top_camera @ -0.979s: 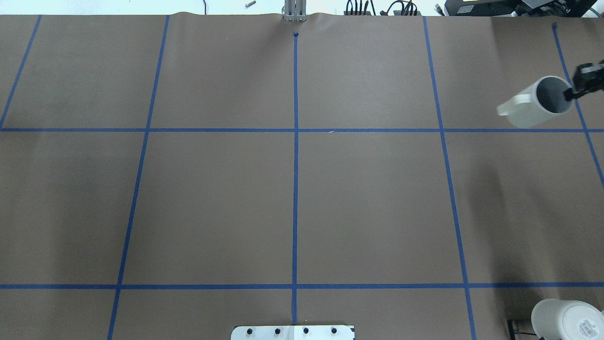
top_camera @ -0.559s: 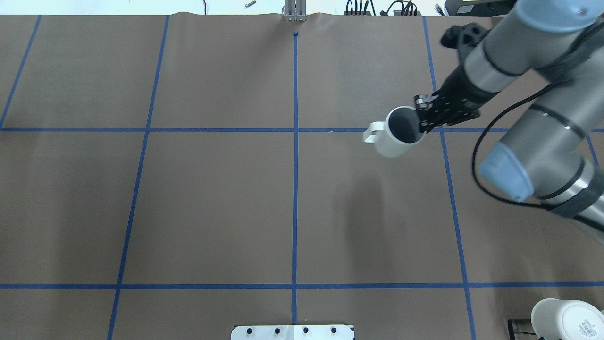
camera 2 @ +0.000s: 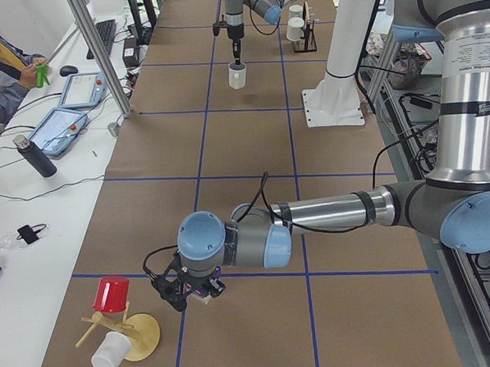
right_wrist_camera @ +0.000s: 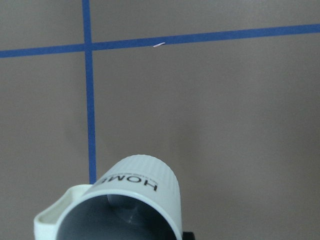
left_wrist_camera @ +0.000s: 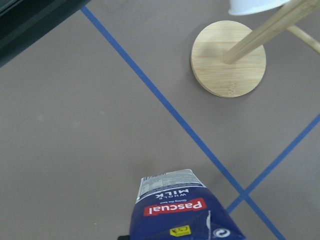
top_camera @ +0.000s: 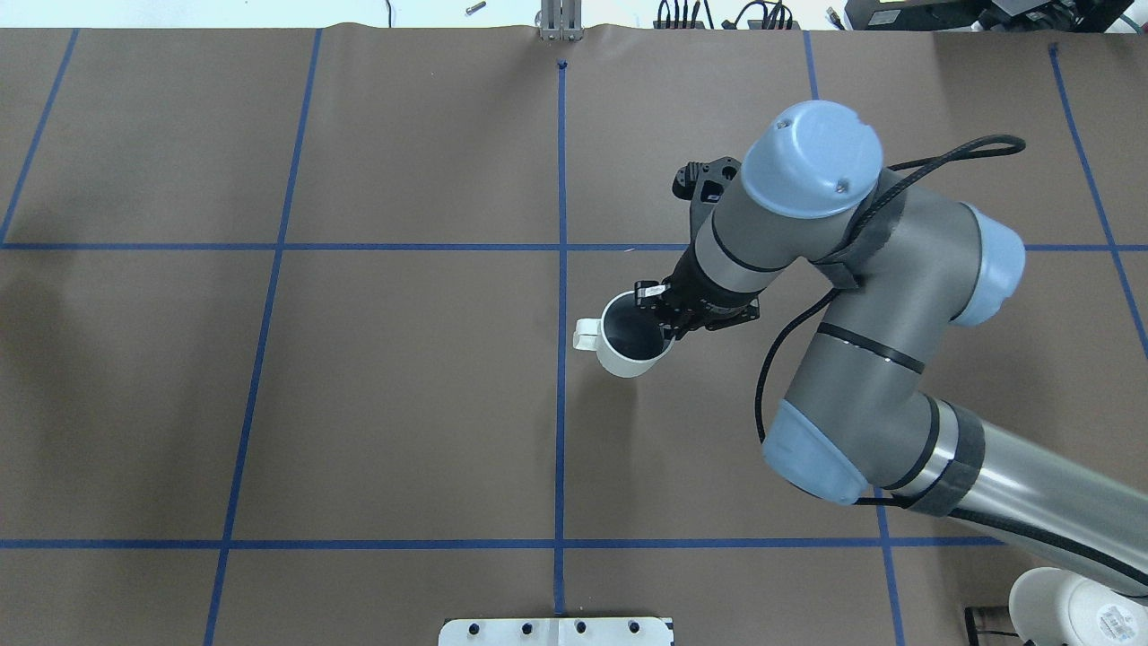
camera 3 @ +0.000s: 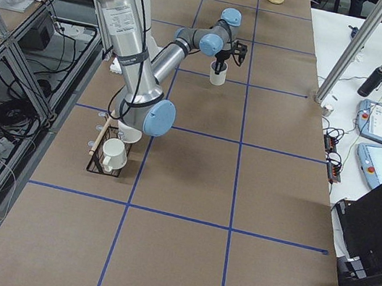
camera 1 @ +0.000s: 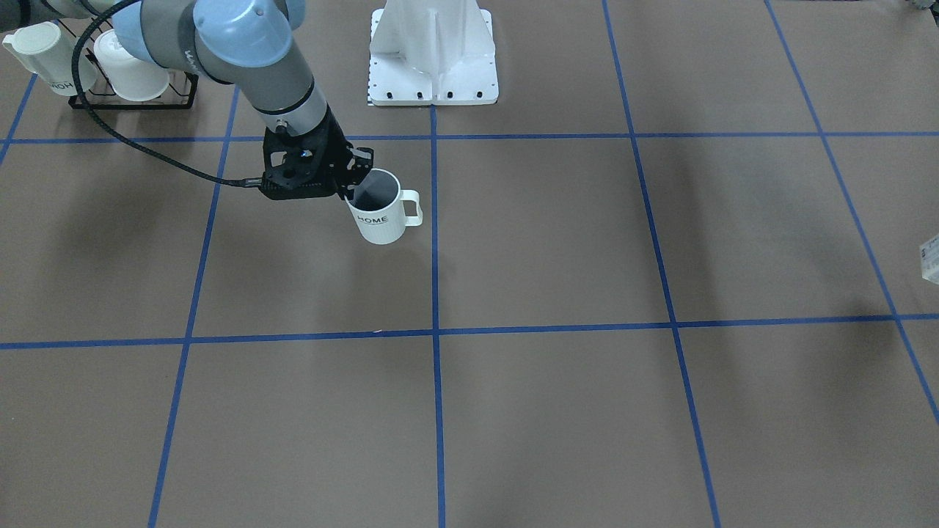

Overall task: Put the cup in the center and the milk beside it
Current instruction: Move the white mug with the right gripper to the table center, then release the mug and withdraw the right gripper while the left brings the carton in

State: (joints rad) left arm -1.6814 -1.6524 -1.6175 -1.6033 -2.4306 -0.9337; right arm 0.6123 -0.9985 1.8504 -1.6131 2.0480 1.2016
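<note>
My right gripper (top_camera: 664, 325) is shut on the rim of the white "HOME" cup (top_camera: 630, 341), holding it slightly tilted just above the table. The cup sits just right of the centre tape line, on the robot's side of the centre crossing (top_camera: 562, 247). It also shows in the front view (camera 1: 380, 213) with the gripper (camera 1: 353, 192), and in the right wrist view (right_wrist_camera: 135, 200). The navy "Pascual" milk carton (left_wrist_camera: 182, 210) sits in my left gripper (camera 2: 191, 289), at the table's left end. Its fingers show in the left view.
A black rack with white mugs (camera 1: 110, 70) stands by the robot's right side. A wooden mug tree (camera 2: 125, 334) carries a red cup (camera 2: 111, 295) near the left gripper. The white robot base (camera 1: 433, 51) is at the table's edge. An operator (camera 2: 0, 56) sits beyond the table.
My right arm has carried the cup from the far right edge leftward and toward the robot, to just right of the centre line.
</note>
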